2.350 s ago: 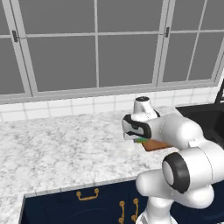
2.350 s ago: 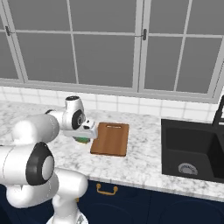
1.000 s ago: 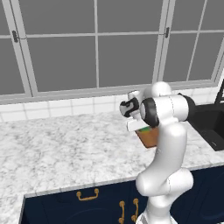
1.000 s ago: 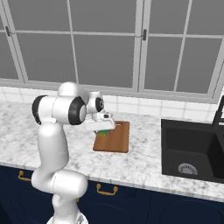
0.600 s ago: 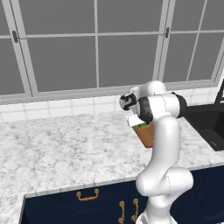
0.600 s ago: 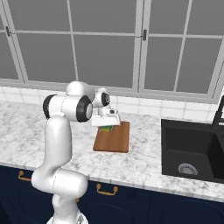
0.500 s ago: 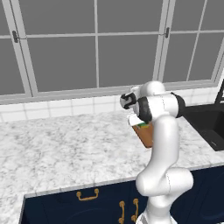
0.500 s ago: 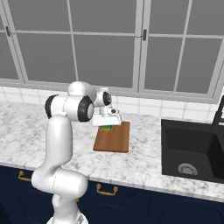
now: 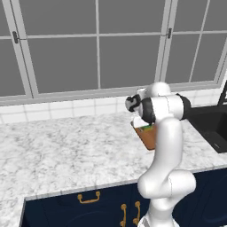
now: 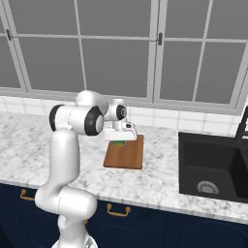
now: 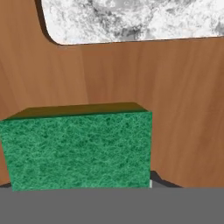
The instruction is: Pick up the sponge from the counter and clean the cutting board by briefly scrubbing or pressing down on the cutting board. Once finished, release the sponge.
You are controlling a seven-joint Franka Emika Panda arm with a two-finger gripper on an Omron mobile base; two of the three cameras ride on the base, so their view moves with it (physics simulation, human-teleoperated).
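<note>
Hand view: claw [image 10: 118, 140] pinches sponge [image 11: 78, 148] over cutting board [image 11: 183, 113].

1. No readable text, labels, brand names, numbers or signs appear anywhere in these views.
2. The sponge [image 11: 78, 148] has a plain green fibrous face with no printing.
3. The cutting board [image 10: 130, 156] is bare brown wood with no mark.
4. The counter [image 9: 66, 150] shows speckled marble veining only, with no lettering.
</note>
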